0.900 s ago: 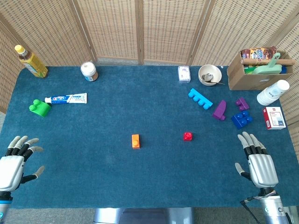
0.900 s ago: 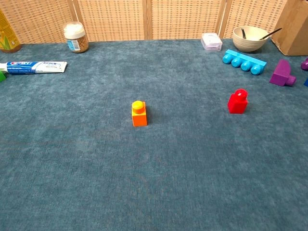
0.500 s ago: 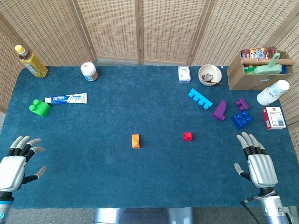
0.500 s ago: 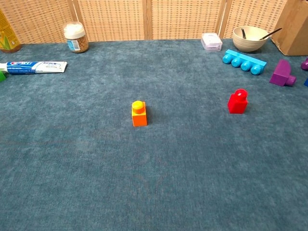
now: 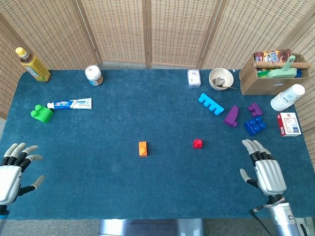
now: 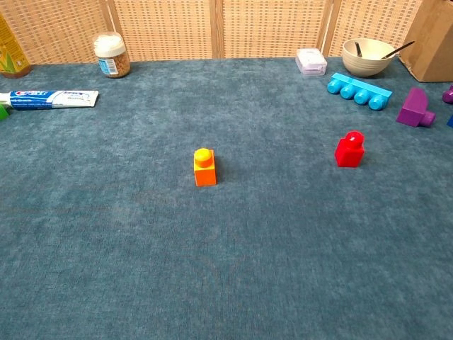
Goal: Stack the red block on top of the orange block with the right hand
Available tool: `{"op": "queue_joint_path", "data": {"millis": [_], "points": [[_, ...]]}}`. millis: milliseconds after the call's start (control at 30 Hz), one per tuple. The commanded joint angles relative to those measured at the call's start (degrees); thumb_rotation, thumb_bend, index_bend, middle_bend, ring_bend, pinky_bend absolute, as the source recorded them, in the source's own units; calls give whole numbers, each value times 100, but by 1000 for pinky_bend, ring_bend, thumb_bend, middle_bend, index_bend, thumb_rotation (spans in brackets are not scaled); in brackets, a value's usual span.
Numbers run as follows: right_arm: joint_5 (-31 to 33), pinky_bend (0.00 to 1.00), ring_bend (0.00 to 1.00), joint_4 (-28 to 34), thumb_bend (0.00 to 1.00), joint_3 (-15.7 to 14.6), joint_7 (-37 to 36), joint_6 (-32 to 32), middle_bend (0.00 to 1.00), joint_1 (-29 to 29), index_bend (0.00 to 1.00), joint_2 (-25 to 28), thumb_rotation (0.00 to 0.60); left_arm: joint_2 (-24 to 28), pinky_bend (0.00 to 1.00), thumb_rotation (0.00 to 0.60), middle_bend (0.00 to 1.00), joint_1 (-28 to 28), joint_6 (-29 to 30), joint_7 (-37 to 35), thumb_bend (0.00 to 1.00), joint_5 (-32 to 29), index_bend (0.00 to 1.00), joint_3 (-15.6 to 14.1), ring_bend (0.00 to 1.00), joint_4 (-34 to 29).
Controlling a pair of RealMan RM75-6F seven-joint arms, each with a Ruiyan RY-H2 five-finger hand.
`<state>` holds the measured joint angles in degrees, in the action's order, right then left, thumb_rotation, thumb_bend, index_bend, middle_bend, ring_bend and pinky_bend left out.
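Right hand (image 5: 266, 169) had edged toward red block (image 5: 198, 143), fingers spread, holding nothing; orange block (image 5: 142, 148) stood apart, stacking not begun.

Orange block (image 6: 204, 167) mid-table, upright; red block (image 6: 350, 149) well apart, toward right edge; toothpaste tube (image 6: 48, 98) at left edge.

Left hand (image 5: 11, 172) and right hand (image 5: 266, 167), silver-white shells, dark jointed fingers, pale grey fingertips
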<state>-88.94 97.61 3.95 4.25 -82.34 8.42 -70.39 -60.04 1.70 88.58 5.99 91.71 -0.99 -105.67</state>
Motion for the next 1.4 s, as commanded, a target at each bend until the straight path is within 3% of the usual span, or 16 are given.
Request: {"op": "queue_joint_path", "data": {"millis": [33,167,267,733,1400], "points": [[33,249,157,26,353,92,-12,245,192,200,172,-59,600,22,80,600,228,-10,21,31,305,25,355,-4,117,-27],[117,259,169,61,383,224,54,552,203,471,297,-164,598,30,81,600,229,-25,46,68,304,71,355,-17,117,-59],[257,266,174,77,385,347,82,882,208,733,332,-287,600,34,80,600,230,-25,32,74,304,75,355,-24,116,-61],[1528,269,174,-40,346,885,469,2302,207,1822,324,-660,598,54,81,600,231,16,-46,-9,304,11,355,15,118,1],[2639,269,174,-489,327,862,1099,2975,205,2581,238,-1071,600,140,80,600,229,55,-48,-31,305,46,352,52,118,-73]]}}
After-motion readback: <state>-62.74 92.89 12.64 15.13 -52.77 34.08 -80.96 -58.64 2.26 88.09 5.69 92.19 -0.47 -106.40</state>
